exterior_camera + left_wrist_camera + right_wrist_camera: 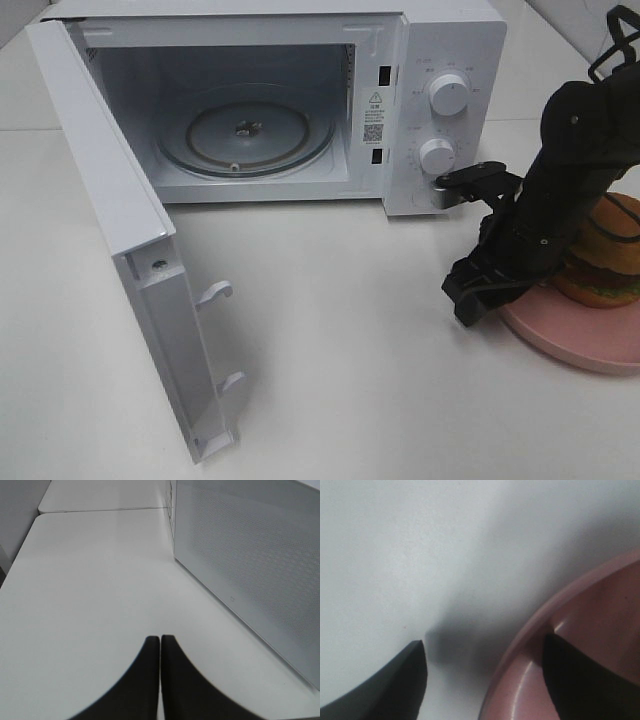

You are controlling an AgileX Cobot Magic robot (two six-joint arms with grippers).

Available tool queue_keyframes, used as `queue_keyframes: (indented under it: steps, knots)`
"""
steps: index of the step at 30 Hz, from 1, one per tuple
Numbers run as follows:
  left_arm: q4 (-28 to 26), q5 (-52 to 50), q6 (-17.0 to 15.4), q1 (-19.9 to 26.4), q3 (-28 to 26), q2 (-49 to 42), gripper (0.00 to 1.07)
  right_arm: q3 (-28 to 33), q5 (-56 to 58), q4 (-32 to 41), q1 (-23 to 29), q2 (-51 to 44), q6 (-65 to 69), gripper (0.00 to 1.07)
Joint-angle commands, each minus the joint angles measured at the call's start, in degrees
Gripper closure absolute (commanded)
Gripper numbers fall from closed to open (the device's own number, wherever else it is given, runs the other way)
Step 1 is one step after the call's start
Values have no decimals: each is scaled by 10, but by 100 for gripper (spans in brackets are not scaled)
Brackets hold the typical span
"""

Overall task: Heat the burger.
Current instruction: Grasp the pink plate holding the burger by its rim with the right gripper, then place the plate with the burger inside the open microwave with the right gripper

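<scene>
Burger (612,270) sits on the pink plate (570,335), right of the open microwave (455,45). My right gripper (484,640) is spread, straddling the plate rim: one jaw inside, one over the table (395,555). Best to close squarely on the rim and lift level so the burger can't slide.

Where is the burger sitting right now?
In the high view, the burger sits on the pink plate at the picture's right edge, right of the microwave, partly hidden behind the right arm.
</scene>
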Motion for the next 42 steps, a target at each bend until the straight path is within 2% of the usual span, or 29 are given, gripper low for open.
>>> queue_keyframes:
  steps: [1, 2, 5, 7, 8, 10, 25, 30, 34, 39, 42]
  knots:
    - [-2, -6, 2, -1, 1, -11, 106, 2, 6, -1, 1, 11, 6, 59]
    - [-2, -6, 2, -1, 1, -11, 106, 2, 8, -2, 1, 11, 6, 66]
    - [-2, -6, 2, -1, 1, -11, 106, 2, 10, -2, 1, 11, 6, 72]
    - [-2, -6, 2, -1, 1, -11, 106, 2, 14, -2, 1, 11, 6, 92]
    - [-2, -6, 2, -1, 1, -11, 106, 2, 14, -2, 1, 11, 6, 92]
    - [-2, -6, 2, -1, 1, -11, 106, 2, 14, -3, 1, 11, 5, 105]
    - [-2, -6, 1, -1, 1, -11, 106, 3, 33, -34, 1, -18, 2, 107]
    - [-2, -6, 1, -1, 1, -11, 106, 3, 46, -83, 1, -49, 7, 107]
    - [-2, -6, 1, -1, 1, -11, 106, 5, 48, -93, 1, -61, 17, 107]
    - [-2, -6, 1, -1, 1, -11, 106, 32, 33, -93, 2, -77, 17, 107]
    - [-2, -6, 1, -1, 1, -11, 106, 60, 9, -121, 17, -89, 24, 107]
